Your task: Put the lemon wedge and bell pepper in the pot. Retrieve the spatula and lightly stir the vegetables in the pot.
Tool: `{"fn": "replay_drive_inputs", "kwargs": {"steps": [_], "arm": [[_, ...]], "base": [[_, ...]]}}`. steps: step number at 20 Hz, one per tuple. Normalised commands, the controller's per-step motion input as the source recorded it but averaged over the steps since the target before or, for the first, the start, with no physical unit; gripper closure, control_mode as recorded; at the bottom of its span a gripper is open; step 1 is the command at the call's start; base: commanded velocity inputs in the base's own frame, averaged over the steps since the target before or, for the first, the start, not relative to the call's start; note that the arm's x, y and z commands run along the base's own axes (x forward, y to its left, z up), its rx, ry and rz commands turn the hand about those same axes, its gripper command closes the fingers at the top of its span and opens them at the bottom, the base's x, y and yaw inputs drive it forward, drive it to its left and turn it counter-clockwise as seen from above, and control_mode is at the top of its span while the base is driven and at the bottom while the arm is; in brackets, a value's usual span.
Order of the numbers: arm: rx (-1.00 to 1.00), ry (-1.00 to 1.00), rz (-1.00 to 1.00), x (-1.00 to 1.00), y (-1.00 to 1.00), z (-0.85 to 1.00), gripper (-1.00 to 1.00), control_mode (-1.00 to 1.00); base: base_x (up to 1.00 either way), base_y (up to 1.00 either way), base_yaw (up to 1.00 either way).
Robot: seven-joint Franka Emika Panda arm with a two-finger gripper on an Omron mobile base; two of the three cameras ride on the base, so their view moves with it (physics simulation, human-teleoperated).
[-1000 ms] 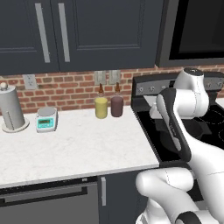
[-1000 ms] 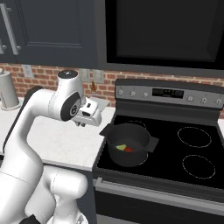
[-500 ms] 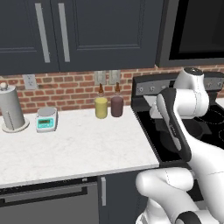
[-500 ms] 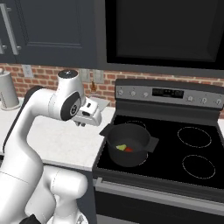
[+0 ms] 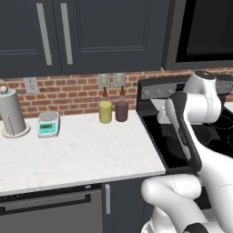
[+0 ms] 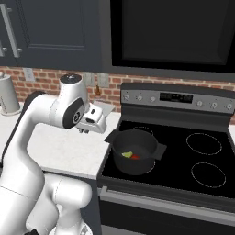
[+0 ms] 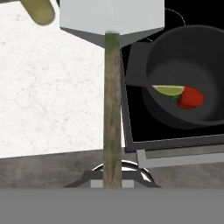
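On the black stove [image 6: 183,151], at its front left corner beside the white counter [image 5: 68,154], sits the pot [image 6: 134,151], and down in its dark inside the lemon wedge [image 7: 169,90] and the bell pepper [image 7: 190,98] lie touching each other. Just left of the pot, above the counter's edge, the gripper [image 6: 94,120] is clenched on the spatula [image 7: 112,78], whose wooden handle runs up from between the fingers to the flat light grey blade, held clear of the pot.
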Motion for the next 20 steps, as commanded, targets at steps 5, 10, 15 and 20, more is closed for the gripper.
{"fn": "replay_drive_inputs", "kwargs": {"steps": [5,10,15,20], "arm": [[0.03,-0.1,0.0,-0.23,-0.01,0.01,1.0,-1.0],[0.0,-0.08,0.0,-0.34,0.0,0.0,1.0,-1.0],[0.01,-0.06,0.01,-0.36,-0.01,0.02,1.0,-1.0],[0.29,0.0,0.01,-0.32,-0.29,0.33,1.0,-1.0]], "base": [[0.0,0.0,0.0],[0.0,0.0,0.0],[0.0,0.0,0.0],[0.0,0.0,0.0]]}}
